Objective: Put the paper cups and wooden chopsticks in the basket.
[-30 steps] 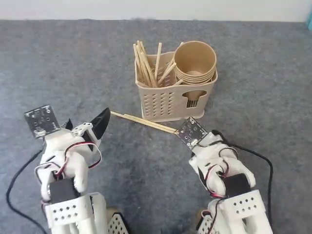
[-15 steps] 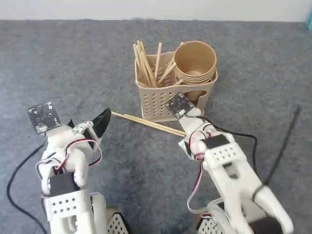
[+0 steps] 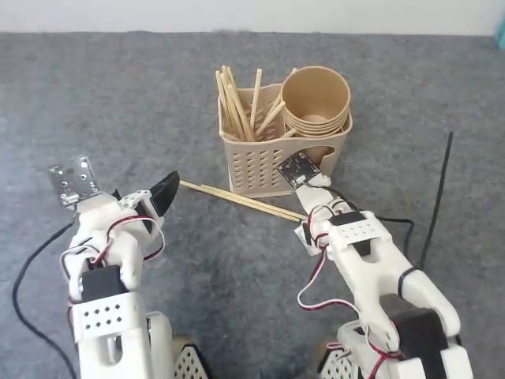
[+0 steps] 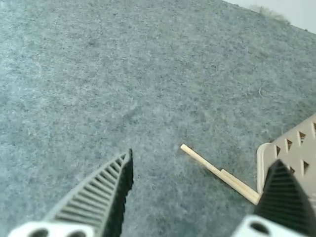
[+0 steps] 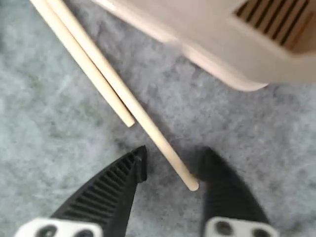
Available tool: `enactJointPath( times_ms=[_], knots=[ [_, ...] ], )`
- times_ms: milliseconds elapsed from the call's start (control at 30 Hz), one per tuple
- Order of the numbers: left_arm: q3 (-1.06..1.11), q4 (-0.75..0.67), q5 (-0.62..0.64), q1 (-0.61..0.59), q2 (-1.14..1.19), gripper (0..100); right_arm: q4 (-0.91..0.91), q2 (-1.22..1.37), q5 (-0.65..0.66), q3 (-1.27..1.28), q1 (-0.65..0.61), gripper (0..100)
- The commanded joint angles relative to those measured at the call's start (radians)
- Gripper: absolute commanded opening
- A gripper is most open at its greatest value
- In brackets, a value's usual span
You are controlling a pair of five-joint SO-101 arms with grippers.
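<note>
A beige basket [image 3: 268, 170] stands at the middle back, holding a stack of paper cups [image 3: 316, 99] and several upright wooden chopsticks [image 3: 237, 103]. Two loose chopsticks [image 3: 237, 199] lie side by side on the carpet in front of it. My right gripper [image 5: 173, 158] is open low over their right end, and the longer chopstick [image 5: 106, 74] ends between its fingers, close to the basket's corner [image 5: 212, 34]. My left gripper [image 4: 202, 160] is open above the carpet, a little short of the left end of the chopsticks [image 4: 217, 173]. Its black finger [image 3: 164, 193] points toward them.
Grey carpet covers the whole table. A thin black cable [image 3: 438, 197] stands out to the right of the right arm. The basket's perforated wall [image 4: 291, 148] is close beside the left gripper's far finger.
The right arm has come down to the chopsticks' right end beside the basket. The left arm has shifted only slightly.
</note>
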Motion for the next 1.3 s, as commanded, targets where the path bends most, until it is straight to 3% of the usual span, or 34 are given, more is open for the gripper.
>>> enactJointPath(
  times_ms=[0, 267, 567, 767, 933, 1133, 1267],
  knots=[
    [0.004, -0.032, 0.014, -0.008, 0.006, 39, -0.008, 0.004, 0.031, -0.04, 0.005, 0.7],
    [0.021, -0.034, 0.017, -0.008, 0.003, 39, 0.231, -0.116, 0.043, -0.04, 0.001, 0.8],
    [0.021, -0.034, 0.017, -0.008, 0.003, 39, 0.832, -0.573, 0.298, -0.063, -0.137, 0.8],
    [0.022, -0.034, 0.017, -0.008, 0.003, 39, 1.201, -0.785, 0.341, -0.327, -0.176, 0.8],
    [0.022, -0.034, 0.017, -0.008, 0.003, 39, 1.248, -0.779, 0.333, -0.563, -0.148, 0.8],
    [0.022, -0.034, 0.017, -0.008, 0.003, 39, 1.245, -0.722, 0.158, -0.833, -0.128, 0.8],
    [0.024, -0.034, 0.017, -0.008, 0.003, 39, 1.187, -0.687, -0.1, -0.997, -0.097, 0.8]
  ],
)
